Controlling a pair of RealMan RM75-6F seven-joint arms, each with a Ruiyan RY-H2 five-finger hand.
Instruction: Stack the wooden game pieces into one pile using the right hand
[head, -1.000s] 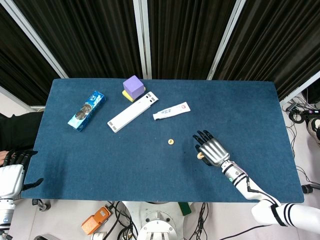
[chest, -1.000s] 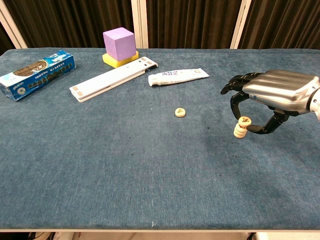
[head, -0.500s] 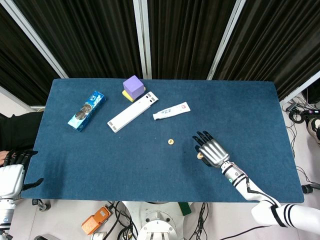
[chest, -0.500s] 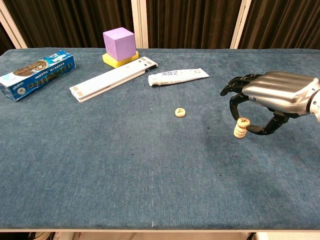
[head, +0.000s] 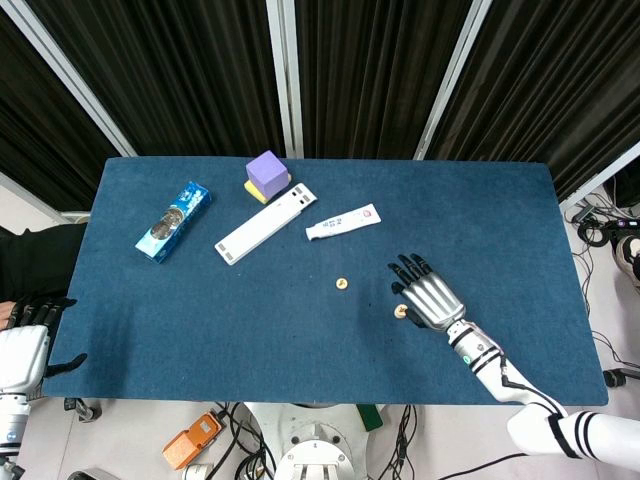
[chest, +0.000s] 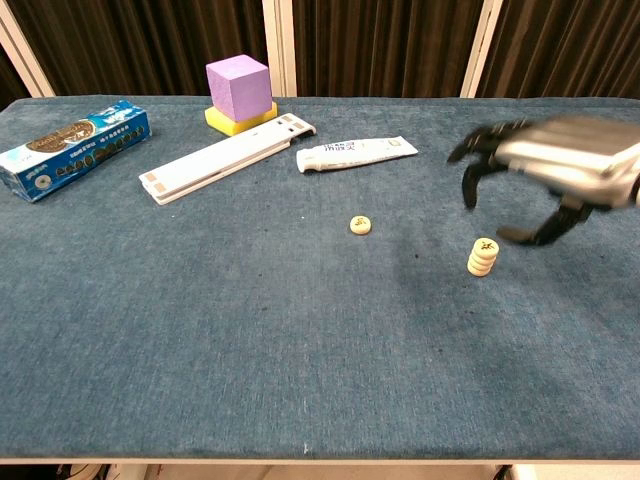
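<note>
On the blue counter (chest: 250, 340), a short pile of wooden game pieces (chest: 482, 257) stands upright and free. Just above and right of the pile hovers the right hand (chest: 545, 170), its fingers (chest: 470, 180) spread apart and holding nothing. Half a second earlier those fingers curved low around the pile; now the hand has lifted clear. The placing step looks finished. One loose wooden piece (chest: 360, 225) lies left of the pile, slightly farther back, so the next move likely calls for reaching left to pinch it. Far left of the pile, off the counter's near corner, the left hand (head: 25, 345) rests with fingers loosely extended and empty.
</note>
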